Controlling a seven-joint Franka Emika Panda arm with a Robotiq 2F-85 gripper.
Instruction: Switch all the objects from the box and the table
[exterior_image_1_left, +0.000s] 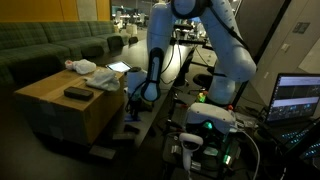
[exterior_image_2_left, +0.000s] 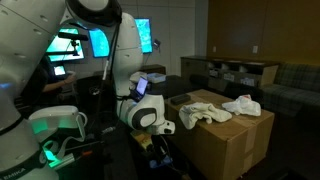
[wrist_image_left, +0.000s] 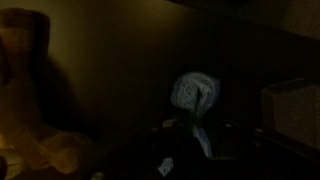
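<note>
Rags (exterior_image_1_left: 80, 67) and a flat block (exterior_image_1_left: 77, 93) lie on the box (exterior_image_1_left: 60, 115), with the sofa (exterior_image_1_left: 45, 45) behind it.

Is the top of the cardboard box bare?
No, white rags and a dark flat block lie on the box.

Everything is looking very dark and blurry. A pale blue-white round thing (wrist_image_left: 190, 93) is glowing a little, just right of the middle of the frame. A thin dark line is running down its middle. Right under it, at the bottom middle, a black lumpy shape (wrist_image_left: 195, 150) is sitting, and it is too dark to tell what it is. A soft orange-brown blurry shape (wrist_image_left: 30, 90) is filling the left side, from the upper left down to the lower left. A dull tan boxy shape (wrist_image_left: 292, 112) is peeking in at the right edge. A darker slanted band (wrist_image_left: 260, 20) is crossing the upper right corner.
</note>
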